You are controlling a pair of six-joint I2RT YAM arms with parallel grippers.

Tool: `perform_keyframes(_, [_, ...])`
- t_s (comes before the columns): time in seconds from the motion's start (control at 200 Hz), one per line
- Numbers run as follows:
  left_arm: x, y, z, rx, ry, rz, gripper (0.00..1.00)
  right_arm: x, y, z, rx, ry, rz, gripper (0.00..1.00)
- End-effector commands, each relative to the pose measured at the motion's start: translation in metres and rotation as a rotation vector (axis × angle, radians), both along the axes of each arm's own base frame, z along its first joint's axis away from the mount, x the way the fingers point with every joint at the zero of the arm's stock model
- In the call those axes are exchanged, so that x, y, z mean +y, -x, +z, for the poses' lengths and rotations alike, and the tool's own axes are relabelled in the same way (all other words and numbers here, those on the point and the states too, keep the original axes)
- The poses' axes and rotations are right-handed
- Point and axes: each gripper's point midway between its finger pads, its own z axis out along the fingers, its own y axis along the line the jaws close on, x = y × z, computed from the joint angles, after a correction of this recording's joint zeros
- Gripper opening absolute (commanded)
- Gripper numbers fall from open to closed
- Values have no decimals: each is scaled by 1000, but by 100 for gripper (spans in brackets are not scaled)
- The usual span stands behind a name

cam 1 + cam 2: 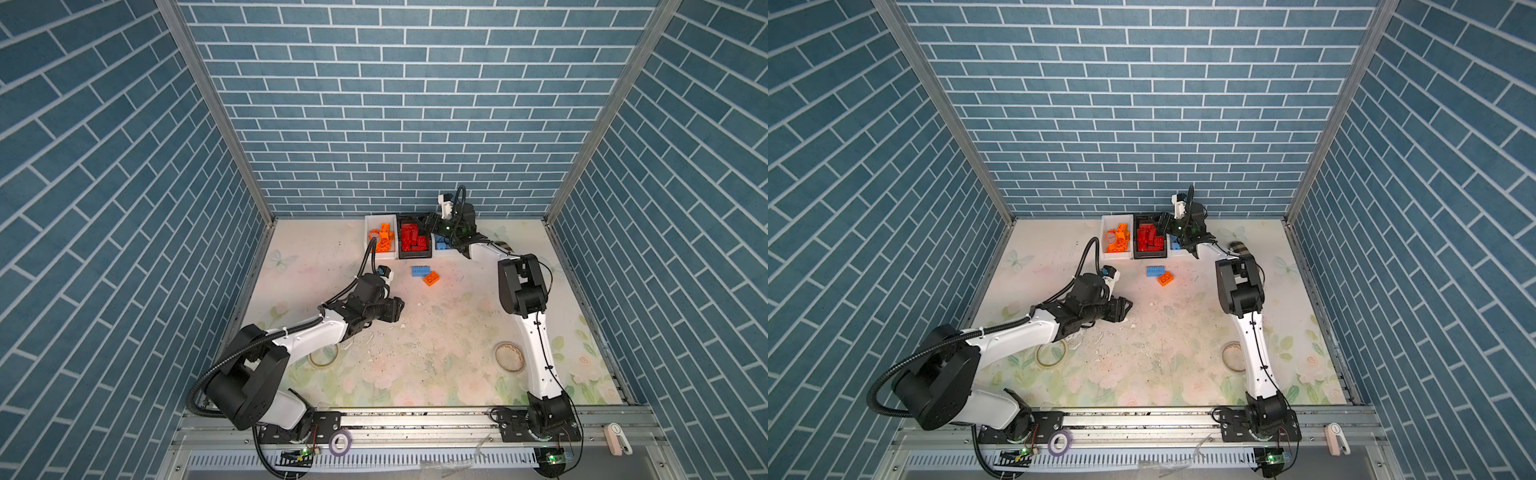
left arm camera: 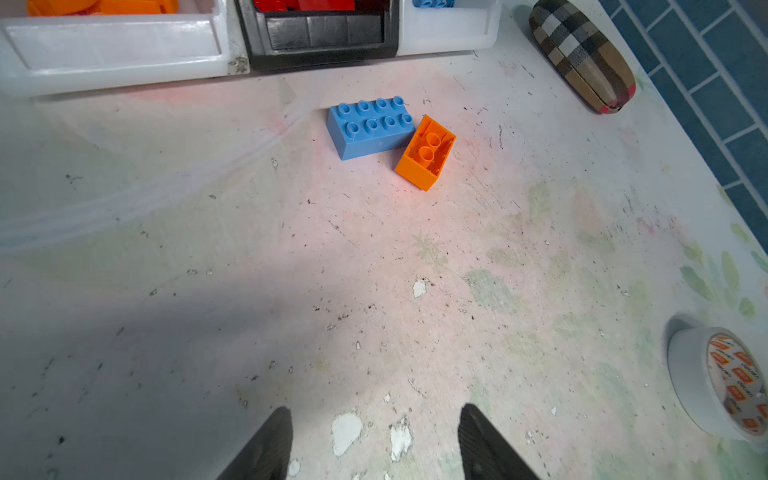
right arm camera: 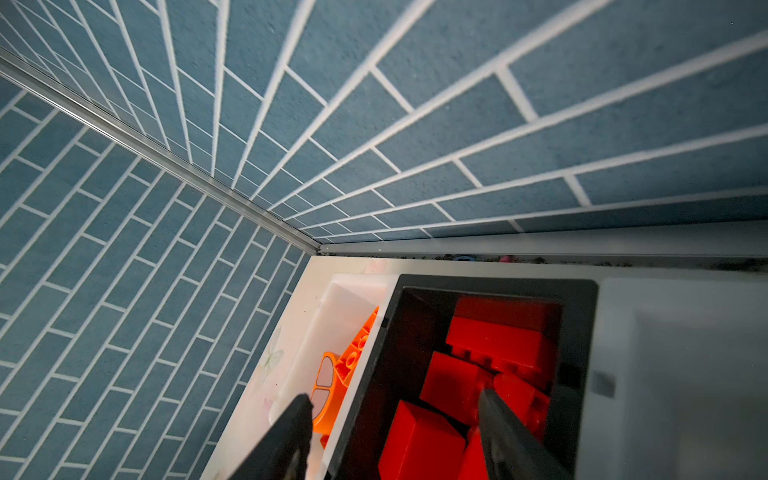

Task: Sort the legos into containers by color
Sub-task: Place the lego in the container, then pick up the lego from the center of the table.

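Observation:
Three containers stand in a row at the back wall. The left white bin [image 1: 380, 217] holds orange legos [image 1: 384, 237], the black bin [image 1: 415, 254] holds red legos [image 1: 413, 240], and the right white bin [image 1: 448, 253] shows a light blue brick [image 1: 441, 246]. A light blue brick [image 2: 370, 129] and an upturned orange brick [image 2: 426, 153] lie touching on the table in front of the bins. My left gripper [image 2: 374, 440] is open and empty, low over the table and well short of them. My right gripper [image 3: 395, 415] hangs open over the black bin [image 3: 494, 284] with nothing between its fingers.
A tan plaid case [image 2: 582, 54] lies to the right of the bins. Clear tape rolls [image 1: 508, 356] sit on the table near each arm [image 1: 324, 358]. A purple tape roll [image 1: 340, 441] rests on the front rail. Blue brick walls close in three sides.

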Motion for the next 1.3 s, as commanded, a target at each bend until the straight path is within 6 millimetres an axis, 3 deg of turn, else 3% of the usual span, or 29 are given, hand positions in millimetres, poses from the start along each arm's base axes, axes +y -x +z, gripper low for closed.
perform_keyframes(0.0, [-17,-13,11,-62,-20,-60,66,-6,9,51,-95,13,0,64])
perform_keyframes(0.16, [-36,-26,5,-74,-33,-126,66,-15,28,73,-128,33,0,64])
perform_keyframes(0.37, [-60,-46,-11,-88,-61,-185,66,-43,62,86,-127,47,-24,64])
perform_keyframes(0.9, [-95,-97,-50,-147,-173,-282,66,-127,161,60,-6,125,-170,64])
perform_keyframes(1.295, [-113,-127,-65,-141,-206,-305,66,-167,208,56,5,184,-267,65])
